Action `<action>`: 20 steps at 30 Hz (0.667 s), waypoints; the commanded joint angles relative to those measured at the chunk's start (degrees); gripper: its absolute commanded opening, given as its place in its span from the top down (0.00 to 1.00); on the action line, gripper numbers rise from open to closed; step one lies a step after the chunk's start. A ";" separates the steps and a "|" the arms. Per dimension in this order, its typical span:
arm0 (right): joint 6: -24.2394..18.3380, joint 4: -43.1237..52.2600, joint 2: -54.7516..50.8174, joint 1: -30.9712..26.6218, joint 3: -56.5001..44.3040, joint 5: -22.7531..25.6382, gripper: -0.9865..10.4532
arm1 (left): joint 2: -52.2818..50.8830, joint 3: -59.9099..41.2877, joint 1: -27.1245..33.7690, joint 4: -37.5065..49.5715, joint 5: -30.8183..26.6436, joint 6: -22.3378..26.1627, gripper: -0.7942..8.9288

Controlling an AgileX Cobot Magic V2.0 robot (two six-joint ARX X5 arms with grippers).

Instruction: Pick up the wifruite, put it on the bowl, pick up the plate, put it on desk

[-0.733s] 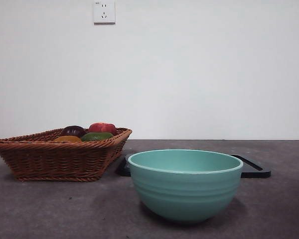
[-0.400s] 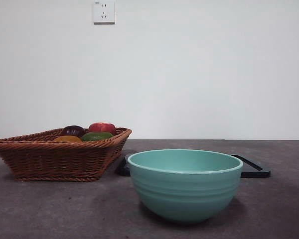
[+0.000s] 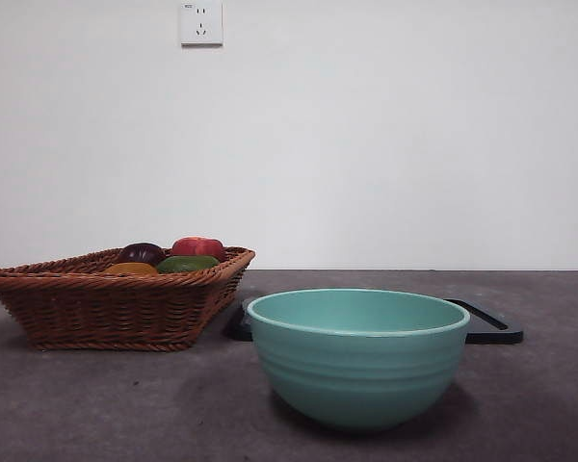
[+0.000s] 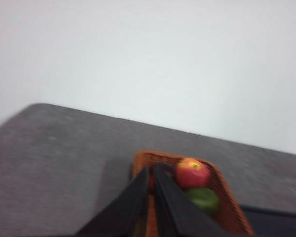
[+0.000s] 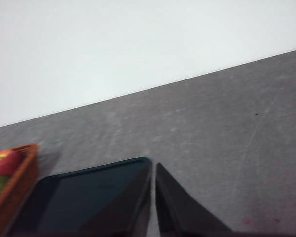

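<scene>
Sitting low in the wicker basket (image 3: 106, 298) at about nine o'clock from the bowl (image 3: 358, 356): the orange fruit (image 3: 130, 269), wedged beside a dark plum (image 3: 142, 253), a red apple (image 3: 198, 247) and a green fruit (image 3: 187, 263). Behind the bowl, toward one o'clock, a flat black tray (image 3: 491, 325) on the desk (image 3: 106, 404). Clenched, holding nothing, raised short of the basket: left gripper (image 4: 151, 173). Also clenched and empty, raised short of the tray: right gripper (image 5: 153, 170).

Even soft light, blurred wrist views
</scene>
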 commanded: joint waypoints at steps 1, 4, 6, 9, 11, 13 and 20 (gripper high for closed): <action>0.66 -3.80 1.75 0.39 4.96 -2.19 0.91 | 2.82 4.61 -0.68 -3.15 2.54 -0.13 0.90; 0.52 -7.80 4.00 0.46 9.49 -5.66 0.91 | 6.23 9.40 -1.49 -6.34 5.64 -0.13 0.90; 0.52 -10.36 5.53 0.46 12.26 -8.48 0.91 | 8.41 12.70 -1.88 -8.50 7.93 -0.15 0.90; 0.52 -13.88 7.39 1.07 15.61 -11.15 0.91 | 11.28 17.03 -2.23 -11.63 10.88 -0.17 0.90; 0.48 -15.52 8.11 2.19 17.33 -11.61 0.91 | 13.09 19.52 -2.38 -13.79 13.09 -0.24 0.90; 0.28 -16.37 8.59 3.80 18.99 -13.09 0.91 | 14.73 21.79 -2.62 -16.24 15.06 -0.24 0.90; -2.75 -19.26 11.02 9.03 23.89 -16.31 0.91 | 19.02 27.54 -3.48 -25.20 23.41 -0.07 0.90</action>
